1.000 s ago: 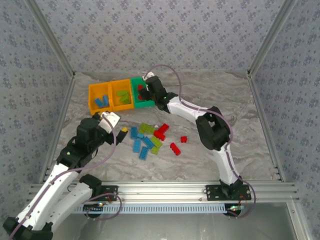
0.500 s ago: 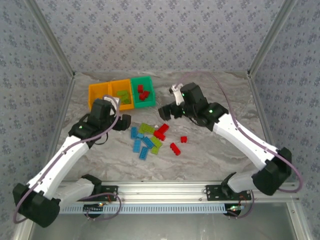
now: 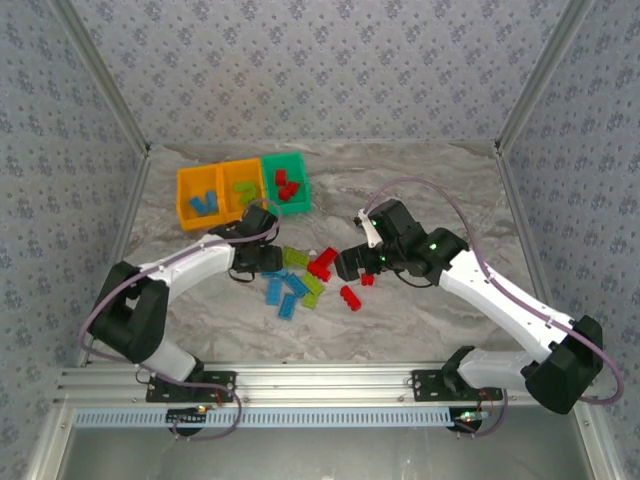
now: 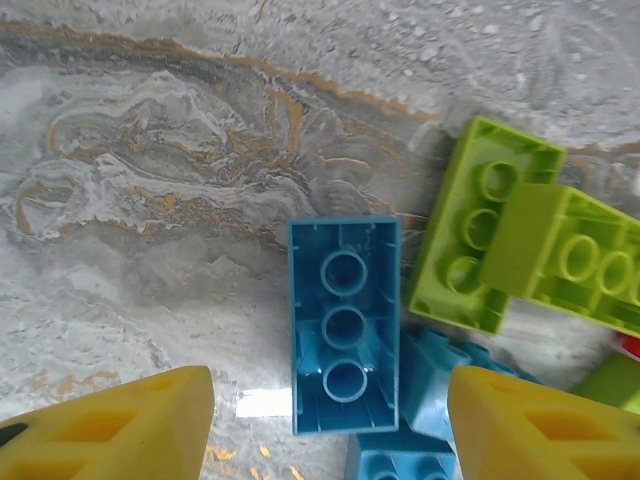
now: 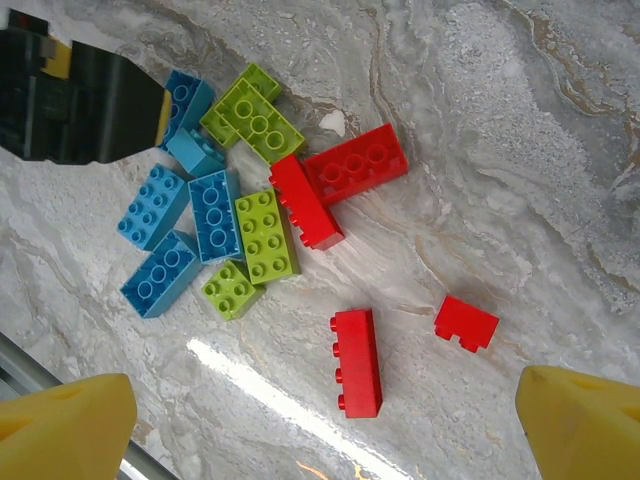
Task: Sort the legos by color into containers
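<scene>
The table [image 3: 440, 190] is grey marble-patterned with rust-tan veins. The walls [image 3: 330, 70] are pale blue-grey with a small dotted floral print. Two orange bins [image 3: 220, 167] adjoin a green bin [image 3: 283, 159]; the legos include a blue brick [image 4: 345, 325], lime green bricks [image 4: 485, 220] and red bricks [image 5: 357, 360], and the left gripper [image 4: 330, 430] has yellow fingers [image 4: 110, 430].

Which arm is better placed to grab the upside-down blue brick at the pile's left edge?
Left. The left gripper is open right over the blue brick, with its yellow fingers on either side. The right gripper is open above the loose red bricks, farther away.
</scene>
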`<state>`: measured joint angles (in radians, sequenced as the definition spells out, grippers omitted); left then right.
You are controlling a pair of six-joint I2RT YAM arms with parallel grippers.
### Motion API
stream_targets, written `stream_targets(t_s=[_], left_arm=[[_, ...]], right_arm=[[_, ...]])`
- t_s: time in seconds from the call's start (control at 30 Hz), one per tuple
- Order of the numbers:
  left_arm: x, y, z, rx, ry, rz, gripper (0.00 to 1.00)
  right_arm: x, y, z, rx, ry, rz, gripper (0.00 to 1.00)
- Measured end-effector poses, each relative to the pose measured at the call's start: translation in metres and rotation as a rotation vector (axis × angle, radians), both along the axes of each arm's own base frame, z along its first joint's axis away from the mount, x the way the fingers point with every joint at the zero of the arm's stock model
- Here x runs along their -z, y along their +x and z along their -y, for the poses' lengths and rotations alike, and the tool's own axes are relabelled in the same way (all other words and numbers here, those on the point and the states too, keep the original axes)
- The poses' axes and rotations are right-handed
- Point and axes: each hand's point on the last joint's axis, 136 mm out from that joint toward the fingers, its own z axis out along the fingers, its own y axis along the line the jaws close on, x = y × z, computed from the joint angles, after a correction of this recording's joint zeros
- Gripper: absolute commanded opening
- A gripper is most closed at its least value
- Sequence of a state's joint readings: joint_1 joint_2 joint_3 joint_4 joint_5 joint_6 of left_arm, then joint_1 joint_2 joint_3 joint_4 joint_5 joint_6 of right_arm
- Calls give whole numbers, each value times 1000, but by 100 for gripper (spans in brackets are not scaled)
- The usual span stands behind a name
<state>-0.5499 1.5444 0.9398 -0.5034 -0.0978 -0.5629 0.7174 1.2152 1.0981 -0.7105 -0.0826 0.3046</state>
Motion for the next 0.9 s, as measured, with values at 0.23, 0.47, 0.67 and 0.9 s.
stream_targets(t_s=[0.23,0.47,0.67,0.9], left_arm=[[16,10,3,-29,4,0,54],[35,14,3,-48,25,-20,33],[20,21,0,-61,27,31,31],[-80,64,-59,-226,-14,300,29]], right_arm=[[0,1,0,12,7,-5,100],[0,0,-1,20,20,-18,100],[-4,-9,-12,-16,78,-60,100],[-21,-12,-17,-22,142,-34,100]])
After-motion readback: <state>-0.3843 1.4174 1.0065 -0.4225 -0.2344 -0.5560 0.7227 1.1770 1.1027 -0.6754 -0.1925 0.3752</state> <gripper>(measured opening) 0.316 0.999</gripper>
